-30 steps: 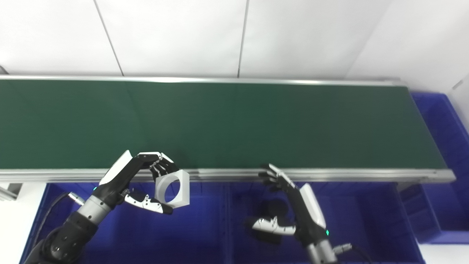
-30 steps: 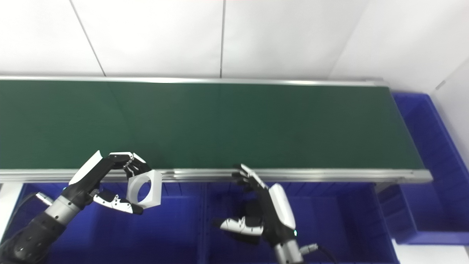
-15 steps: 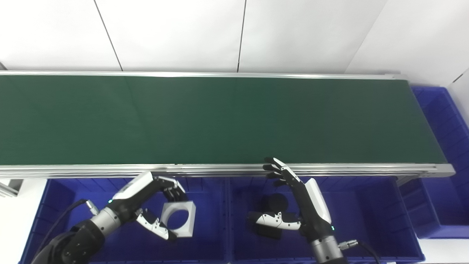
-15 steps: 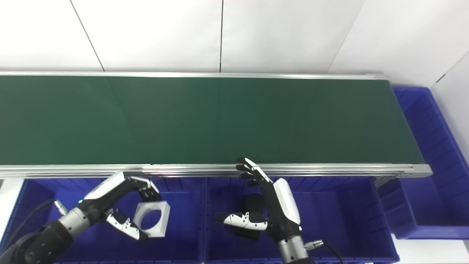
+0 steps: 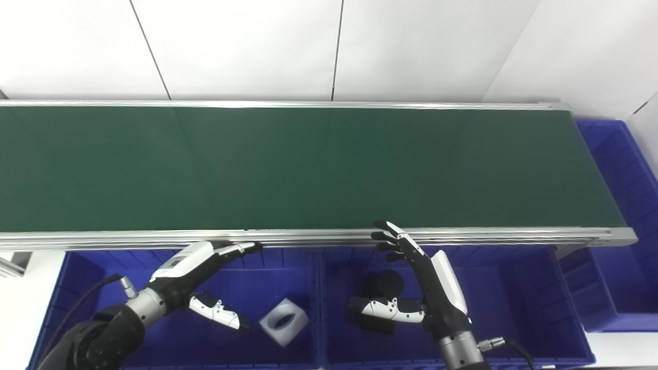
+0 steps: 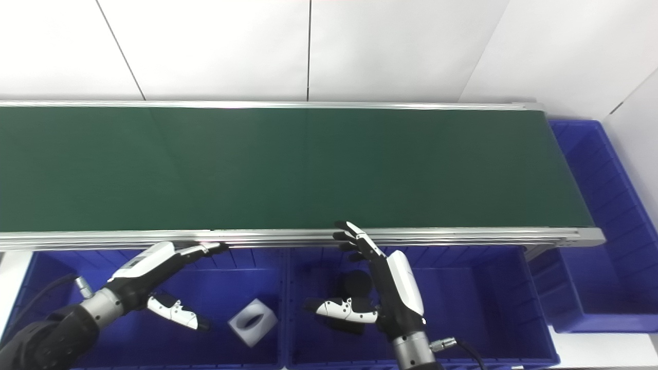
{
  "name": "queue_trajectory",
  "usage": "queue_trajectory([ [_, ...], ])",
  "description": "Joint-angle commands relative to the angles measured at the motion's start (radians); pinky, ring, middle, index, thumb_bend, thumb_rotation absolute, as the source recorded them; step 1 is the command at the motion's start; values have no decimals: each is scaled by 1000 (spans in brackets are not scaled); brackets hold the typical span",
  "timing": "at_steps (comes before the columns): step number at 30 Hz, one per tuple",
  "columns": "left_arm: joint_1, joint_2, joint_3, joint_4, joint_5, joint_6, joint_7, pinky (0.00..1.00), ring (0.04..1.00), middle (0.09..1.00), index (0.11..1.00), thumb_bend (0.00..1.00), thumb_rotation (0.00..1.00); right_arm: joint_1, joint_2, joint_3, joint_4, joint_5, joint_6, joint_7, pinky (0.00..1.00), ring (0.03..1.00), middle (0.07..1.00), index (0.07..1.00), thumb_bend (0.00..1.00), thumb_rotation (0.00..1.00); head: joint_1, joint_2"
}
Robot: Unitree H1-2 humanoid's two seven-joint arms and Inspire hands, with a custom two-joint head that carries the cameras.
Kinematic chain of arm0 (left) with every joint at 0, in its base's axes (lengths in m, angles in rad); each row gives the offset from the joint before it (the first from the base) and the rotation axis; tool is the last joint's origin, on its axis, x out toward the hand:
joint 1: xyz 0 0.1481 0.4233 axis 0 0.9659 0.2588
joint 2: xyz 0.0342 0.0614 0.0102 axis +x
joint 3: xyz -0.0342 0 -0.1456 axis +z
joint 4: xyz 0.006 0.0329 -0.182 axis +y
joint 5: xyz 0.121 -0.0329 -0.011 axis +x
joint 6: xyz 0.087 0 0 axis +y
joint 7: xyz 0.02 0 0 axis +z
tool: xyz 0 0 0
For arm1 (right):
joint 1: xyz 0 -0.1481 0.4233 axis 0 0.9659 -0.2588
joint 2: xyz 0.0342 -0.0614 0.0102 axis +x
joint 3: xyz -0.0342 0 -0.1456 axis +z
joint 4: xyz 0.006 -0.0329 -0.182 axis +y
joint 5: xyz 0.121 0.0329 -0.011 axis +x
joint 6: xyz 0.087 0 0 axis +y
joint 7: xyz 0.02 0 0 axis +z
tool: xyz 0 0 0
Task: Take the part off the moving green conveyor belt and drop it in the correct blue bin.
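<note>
While tilted, white part [image 5: 284,322] lies in left bin [image 5: 82,267].

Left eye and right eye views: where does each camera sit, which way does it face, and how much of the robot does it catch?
Left eye view: on the head, looking down over the green conveyor belt and blue bins; both forearms show, left hand and right hand open.
Right eye view: beside it, same downward look, everything sitting further left in the picture; same arms.
Shared: belt, bins, the white part lying in the left bin, dark parts in the middle one.
</note>
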Motion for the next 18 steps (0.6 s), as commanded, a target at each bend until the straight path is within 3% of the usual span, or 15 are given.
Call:
queue_trajectory([
  [1, -2, -7, 24, -12, -115, -39, -4, 799, 907, 921, 902, 1000, 483, 4, 6, 2, -34, 8, 3, 1, 669, 743, 798, 863, 813, 373, -2, -1],
  [10, 36, -39, 70, 1, -457, -171, -66, 806, 841, 845, 843, 1000, 300, 8, 7, 8, -41, -3, 8, 1, 668, 742, 797, 860, 814, 382, -17, 0],
  [18, 81, -53, 91, -12, -593, -124, -91, 779, 818, 852, 849, 1000, 237, 11, 9, 13, -48, -5, 24, 11, 659, 733, 794, 857, 819, 382, -20, -3],
])
